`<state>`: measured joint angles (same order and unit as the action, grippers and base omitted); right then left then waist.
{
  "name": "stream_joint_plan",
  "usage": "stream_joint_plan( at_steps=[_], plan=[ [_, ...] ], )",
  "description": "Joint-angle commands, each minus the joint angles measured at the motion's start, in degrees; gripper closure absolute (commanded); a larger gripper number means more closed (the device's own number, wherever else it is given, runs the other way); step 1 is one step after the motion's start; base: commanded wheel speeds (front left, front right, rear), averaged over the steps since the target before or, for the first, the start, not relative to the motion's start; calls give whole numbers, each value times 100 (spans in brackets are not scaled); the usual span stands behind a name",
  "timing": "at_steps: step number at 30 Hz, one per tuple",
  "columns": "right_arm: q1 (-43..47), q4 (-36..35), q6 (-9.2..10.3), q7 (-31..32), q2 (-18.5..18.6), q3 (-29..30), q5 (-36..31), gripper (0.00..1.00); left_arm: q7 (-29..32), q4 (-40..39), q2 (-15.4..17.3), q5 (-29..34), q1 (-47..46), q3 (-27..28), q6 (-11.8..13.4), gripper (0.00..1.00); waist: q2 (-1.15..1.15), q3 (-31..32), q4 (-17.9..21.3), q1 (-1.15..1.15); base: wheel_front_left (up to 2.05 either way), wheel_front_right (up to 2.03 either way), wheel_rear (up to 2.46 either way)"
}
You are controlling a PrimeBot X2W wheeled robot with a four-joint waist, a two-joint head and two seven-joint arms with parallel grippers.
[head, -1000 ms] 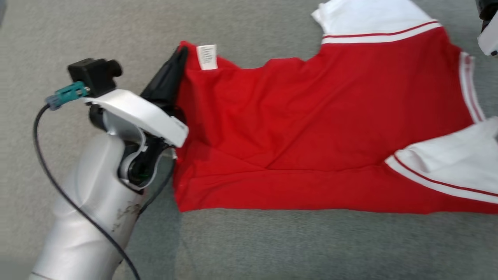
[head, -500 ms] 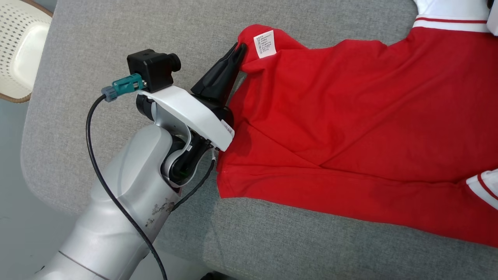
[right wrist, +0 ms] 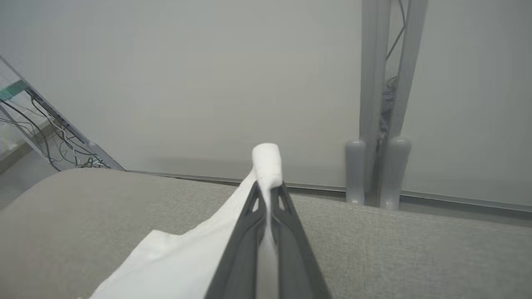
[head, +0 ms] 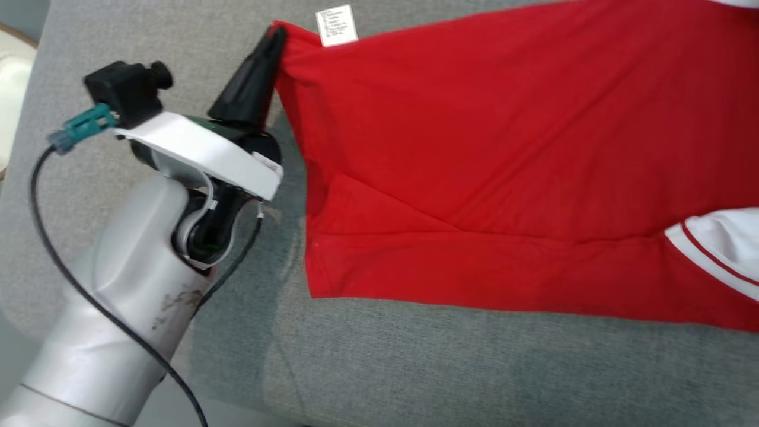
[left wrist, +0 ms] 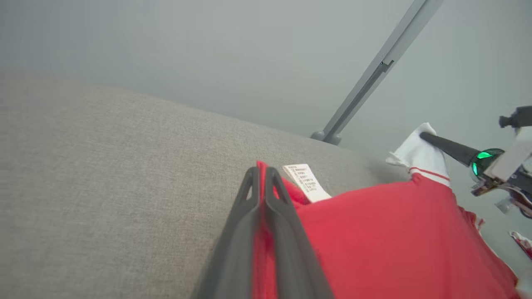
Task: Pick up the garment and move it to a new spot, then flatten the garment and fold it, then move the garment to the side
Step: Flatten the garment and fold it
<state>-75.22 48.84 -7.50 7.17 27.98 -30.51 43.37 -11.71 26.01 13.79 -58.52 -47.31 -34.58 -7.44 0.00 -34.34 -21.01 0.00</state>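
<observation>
1. Grey sofa cushion: carries the whole job. Its rounded corner sits at the head view's left.
2. Garment: red body with white sleeves trimmed in a red stripe. It is spread along the cushion and pulled taut between the two arms. One long diagonal crease runs across the lower half, and the near edge lies flat on the cushion.
3. Left arm: silver forearm comes in from the lower left, with a black cable looping along it. Left jaws are pinched tight on the garment's red corner (can't tell if that corner is clear of the cushion).
4. White sleeve: right jaws are clamped on its edge, with a fold of white poking up past the tips. The rest drapes down to the cushion.
5. Care label: white and printed, flipped out at the red edge just beside the left jaws.
</observation>
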Motion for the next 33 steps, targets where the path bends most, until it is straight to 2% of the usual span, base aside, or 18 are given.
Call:
stream_joint_plan(
  at_steps=[1, 4, 12, 19, 25, 33],
  plan=[
    [177, -239, 2, -181, 102, 33, 201, 100, -42, -57, 109, -117, 65, 93, -3, 100, 0, 143, 208, 0, 0, 0, 0],
    [425, -794, 3, -400, 380, 44, 432, 100, -6, -154, 335, -306, 175, 277, -2, 100, 0, 262, 431, 0, 0, 0, 0],
    [1229, -2098, 3, -788, 672, 133, 832, 100, 296, -606, 772, -689, 446, 596, 201, 100, 0, 467, 954, 0, 0, 0, 0],
    [2100, -2974, 2, -1149, 618, 224, 976, 100, 632, -1145, 950, -1211, 918, 777, 275, 100, 0, 618, 1274, 0, 0, 0, 0],
    [3368, -3810, 2, -1473, 614, 368, 1213, 100, 686, -1833, 1212, -1727, 1886, 1025, 350, 100, 0, 781, 1589, 0, 0, 0, 0],
    [5133, -4255, 2, -1899, 475, 922, 1673, 100, 539, -2433, 1368, -2175, 3148, 1215, 509, 100, 0, 979, 1750, 0, 0, 0, 0]
  ],
)
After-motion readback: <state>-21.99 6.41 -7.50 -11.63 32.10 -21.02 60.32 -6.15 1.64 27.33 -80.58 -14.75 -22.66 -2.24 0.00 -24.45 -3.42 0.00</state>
